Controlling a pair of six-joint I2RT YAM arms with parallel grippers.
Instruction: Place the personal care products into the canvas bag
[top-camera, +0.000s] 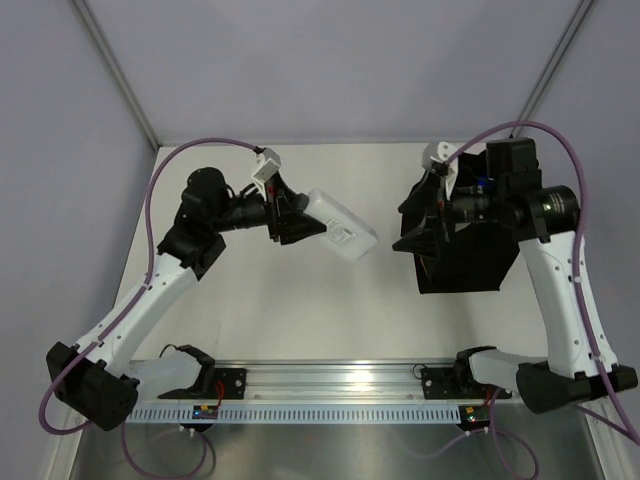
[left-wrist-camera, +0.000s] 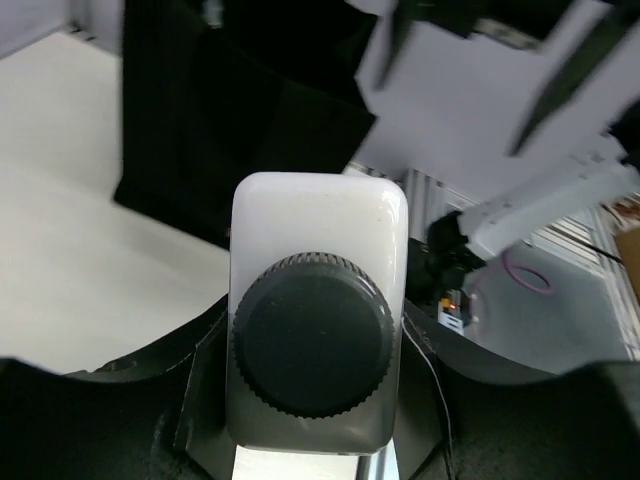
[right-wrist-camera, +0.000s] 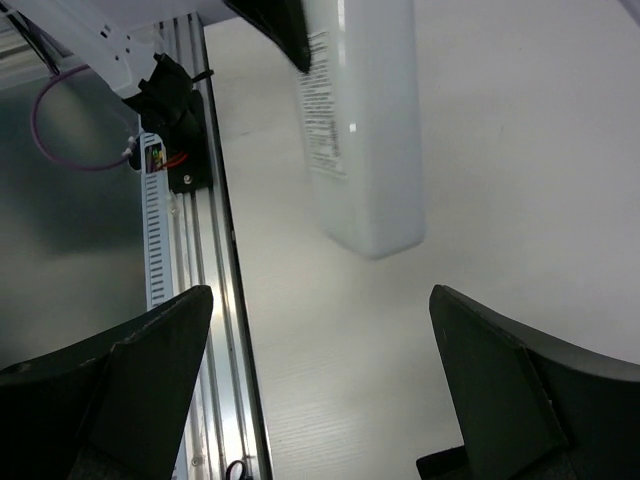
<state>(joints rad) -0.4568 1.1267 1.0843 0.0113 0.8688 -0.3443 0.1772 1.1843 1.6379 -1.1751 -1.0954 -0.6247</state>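
left fingers: clenching on the bottle, gripping its flat sides up near the cap

bottle: whitish, squarish body with a dark ribbed cap, lying sideways in the grip, with its base pointing across at the right arm. It's sitting roughly mid-counter, between the two arms, and it looks to be hanging high above the surface

right fingers: spreading wide, nothing between them. Their own camera is looking straight past them at the bottle's base and label

bag: black, slumping on the right side of the counter, partly under the right arm. The right fingers are sitting at its left edge as seen from above. The bottle is near it but not touching it and not inside

other bottles: can't spot any from here

rail: running along the near edge, with both arm bases on it
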